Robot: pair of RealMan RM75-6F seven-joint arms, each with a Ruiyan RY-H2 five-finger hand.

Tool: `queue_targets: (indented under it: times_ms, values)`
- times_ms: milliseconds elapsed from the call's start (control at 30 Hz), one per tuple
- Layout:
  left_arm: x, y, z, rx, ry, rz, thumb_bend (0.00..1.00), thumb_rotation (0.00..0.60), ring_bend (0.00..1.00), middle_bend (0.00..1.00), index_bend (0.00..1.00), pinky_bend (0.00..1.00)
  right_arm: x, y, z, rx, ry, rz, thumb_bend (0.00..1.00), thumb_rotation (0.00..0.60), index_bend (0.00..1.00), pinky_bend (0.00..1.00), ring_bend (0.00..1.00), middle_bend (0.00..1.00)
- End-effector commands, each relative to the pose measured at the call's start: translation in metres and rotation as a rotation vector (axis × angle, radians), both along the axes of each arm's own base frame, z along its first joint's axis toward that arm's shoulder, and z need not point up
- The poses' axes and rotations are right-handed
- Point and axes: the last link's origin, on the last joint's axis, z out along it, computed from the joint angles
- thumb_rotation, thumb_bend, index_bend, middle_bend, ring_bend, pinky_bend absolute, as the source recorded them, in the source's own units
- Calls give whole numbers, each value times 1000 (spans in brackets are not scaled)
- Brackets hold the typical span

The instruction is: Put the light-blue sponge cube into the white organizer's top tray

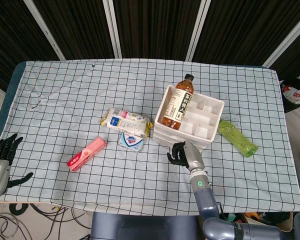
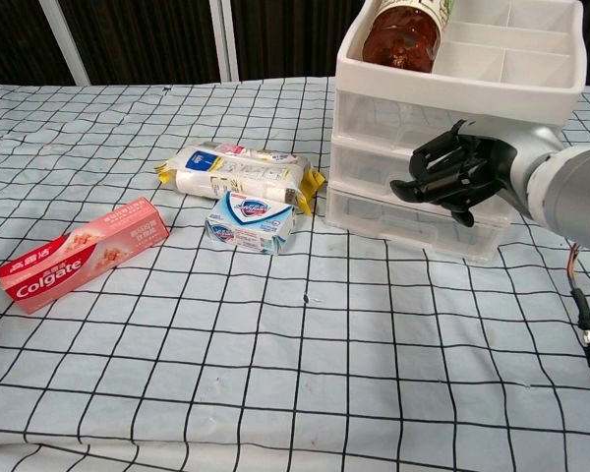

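Note:
The white organizer (image 1: 213,106) stands right of centre, and its drawers face me in the chest view (image 2: 472,98). A brown tea bottle (image 1: 178,104) lies in the left part of its top tray. My right hand (image 1: 183,153) sits against the organizer's front at the spot where the light-blue sponge cube lay. In the chest view the right hand (image 2: 456,177) has its dark fingers curled in front of the drawers. No part of the sponge shows in either view, so I cannot tell whether the hand holds it. My left hand (image 1: 3,149) hangs off the table's near left edge with fingers apart, holding nothing.
A green bottle (image 1: 237,137) lies to the right of the organizer. A wipes pack (image 1: 126,120), a soap box (image 1: 131,141) and a pink toothpaste box (image 1: 86,153) lie to its left. The checked cloth covers the table.

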Motion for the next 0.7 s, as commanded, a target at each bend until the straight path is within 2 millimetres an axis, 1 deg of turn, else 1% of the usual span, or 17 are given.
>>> queue_targets:
  times_ms: [33,167,267,367,433,467,533,567,600,633,667,700]
  values:
    - [0,0,0,-2,0,0,67,600,0,0,0,0,-3,8,5,2,7,14,355,600,790,798,841,797]
    - [0,-1,-1,-5,2,-2,67,600,0,0,0,0,-9,21,14,15,12,28,355,600,790,780,822,783]
    - [1,-1,-1,-6,5,-4,67,600,0,0,0,0,-21,31,25,13,66,57,355,600,789,739,798,761]
    - [1,-2,-1,-8,10,-6,67,600,0,0,0,0,-54,49,48,1,244,115,354,600,788,719,780,746]
    - [0,-3,-1,-8,17,-5,67,600,0,0,0,0,-79,61,70,-47,371,156,354,600,782,705,765,733]
    - [0,-3,-1,-8,17,-4,67,600,0,0,0,0,-88,65,78,-63,407,171,353,600,779,695,755,726]
    - [0,-3,-1,-8,19,-3,67,600,0,0,0,0,-101,71,89,-89,462,192,349,600,755,640,709,675]
    - [0,-3,-1,-8,21,-3,67,600,0,0,0,0,-106,73,94,-99,485,201,339,600,720,584,661,618]
    - [0,-3,-1,-8,22,-3,67,600,0,0,0,0,-111,74,99,-108,511,210,326,600,660,522,590,551]
    - [0,-3,-1,-8,24,-4,67,600,0,0,0,0,-117,76,103,-117,537,220,299,600,533,433,460,450]
    - [0,-3,-1,-8,28,-4,67,600,0,0,0,0,-126,79,112,-130,587,237,277,600,421,376,366,374]
    - [0,-3,-1,-9,32,-5,67,600,0,0,0,0,-132,82,117,-138,623,248,245,600,241,304,235,260]
